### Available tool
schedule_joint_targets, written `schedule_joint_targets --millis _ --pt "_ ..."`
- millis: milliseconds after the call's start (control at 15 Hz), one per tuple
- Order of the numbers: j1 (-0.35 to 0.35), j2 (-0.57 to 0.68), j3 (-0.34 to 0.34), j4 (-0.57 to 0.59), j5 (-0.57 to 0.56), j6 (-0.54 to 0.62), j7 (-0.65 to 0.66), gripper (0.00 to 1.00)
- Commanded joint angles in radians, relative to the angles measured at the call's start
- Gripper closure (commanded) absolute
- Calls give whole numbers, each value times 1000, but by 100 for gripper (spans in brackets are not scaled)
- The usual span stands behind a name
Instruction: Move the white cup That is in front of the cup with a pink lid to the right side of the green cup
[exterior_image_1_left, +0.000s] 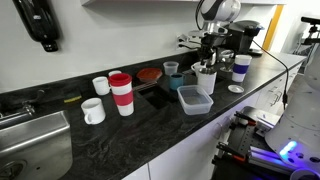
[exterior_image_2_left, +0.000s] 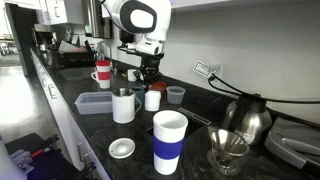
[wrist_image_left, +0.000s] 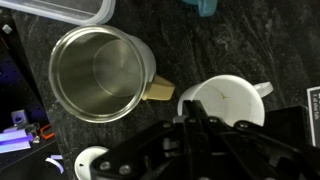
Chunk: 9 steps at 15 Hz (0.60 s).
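Wrist view shows the gripper (wrist_image_left: 190, 122) pointing straight down at the rim of the white cup (wrist_image_left: 232, 98). Its fingers are drawn narrow, but I cannot tell whether they pinch the rim. In an exterior view the arm (exterior_image_2_left: 140, 20) stands upright above. The white cup sits near the green cup (exterior_image_1_left: 171, 70), to its right there, with a steel mug (wrist_image_left: 95, 72) just beside. A clear container (exterior_image_1_left: 195, 101) lies just in front of the green cup. The cup with a pink lid (exterior_image_1_left: 121, 93) stands well apart to its left.
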Motion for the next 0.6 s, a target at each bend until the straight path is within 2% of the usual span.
schedule_joint_targets --millis 0,533 --pt "10 97 -16 68 36 32 7 100" --pt "11 224 -30 148 145 23 -20 100"
